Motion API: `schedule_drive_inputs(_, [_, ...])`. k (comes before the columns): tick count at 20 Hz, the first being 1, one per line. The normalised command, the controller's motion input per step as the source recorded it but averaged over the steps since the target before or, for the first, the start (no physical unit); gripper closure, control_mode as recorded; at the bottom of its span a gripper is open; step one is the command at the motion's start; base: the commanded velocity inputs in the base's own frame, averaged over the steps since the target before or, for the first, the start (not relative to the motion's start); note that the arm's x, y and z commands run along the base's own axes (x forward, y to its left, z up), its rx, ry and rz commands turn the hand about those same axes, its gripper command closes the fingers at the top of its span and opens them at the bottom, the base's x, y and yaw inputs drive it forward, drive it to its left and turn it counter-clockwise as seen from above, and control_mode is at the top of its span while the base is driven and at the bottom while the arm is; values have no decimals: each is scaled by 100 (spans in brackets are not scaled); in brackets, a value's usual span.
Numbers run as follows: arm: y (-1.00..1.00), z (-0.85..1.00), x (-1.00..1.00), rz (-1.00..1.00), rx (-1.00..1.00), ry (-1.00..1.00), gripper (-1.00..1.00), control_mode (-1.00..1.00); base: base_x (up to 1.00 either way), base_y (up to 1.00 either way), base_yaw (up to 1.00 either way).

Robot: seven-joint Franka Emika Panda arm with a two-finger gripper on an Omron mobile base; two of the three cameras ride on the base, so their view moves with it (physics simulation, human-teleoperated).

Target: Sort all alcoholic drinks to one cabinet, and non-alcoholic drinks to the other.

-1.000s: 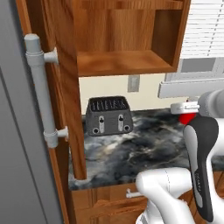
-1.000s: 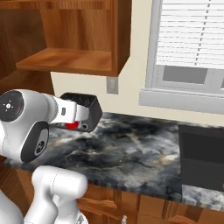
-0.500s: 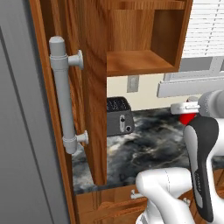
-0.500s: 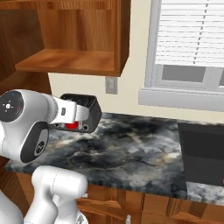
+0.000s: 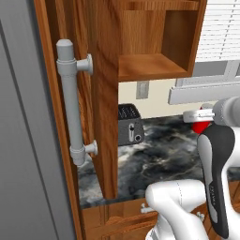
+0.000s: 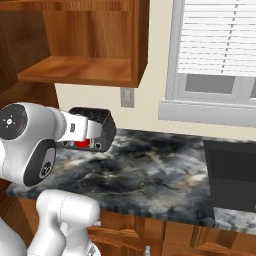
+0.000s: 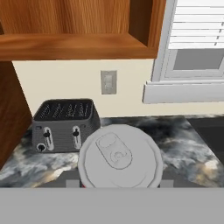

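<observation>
A small red can point(image 7: 119, 157), a non-alcoholic drink, is in my gripper point(image 5: 202, 123), which is shut on it above the counter. In the hand view its grey lid with the pull tab sits close at the bottom and hides the fingertips. The right base view shows the red can point(image 6: 82, 143) at the gripper point(image 6: 82, 142), in front of the toaster. The reddish-brown wall cabinet point(image 5: 150, 65) hangs above with a bare shelf. Its door point(image 5: 103, 93) stands open with a grey bar handle point(image 5: 70, 101). The alcoholic drinks are out of view.
A dark toaster point(image 7: 65, 124) stands on the marbled counter point(image 6: 150, 170) against the wall, below an outlet point(image 7: 108, 82). A window with blinds point(image 6: 220, 45) is to the right. A dark sink point(image 6: 232, 175) lies at the counter's right end.
In the left base view the cabinet door and its handle now stand further right and closer, covering the toaster's left part. The arm and the can have held still.
</observation>
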Motion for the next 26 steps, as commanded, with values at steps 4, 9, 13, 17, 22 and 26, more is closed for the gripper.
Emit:
schedule_drive_inputs(4, [0, 0, 0, 0, 0, 0, 100, 100, 19, 17, 0])
schedule_drive_inputs(9, [3, 0, 1, 0, 0, 0, 100, -100, 9, 10, 0])
schedule_drive_inputs(13, [12, 4, 0, 0, -1, 0, 100, -100, 0, 0, 0])
schedule_drive_inputs(17, [10, 18, 0, 0, -3, -3, 100, -100, 0, 0, 0])
schedule_drive_inputs(22, [7, 23, 0, 0, -4, -6, 100, -100, 0, 0, 0])
schedule_drive_inputs(26, [3, 23, 4, 0, -3, -7, 100, -100, 0, 0, 0])
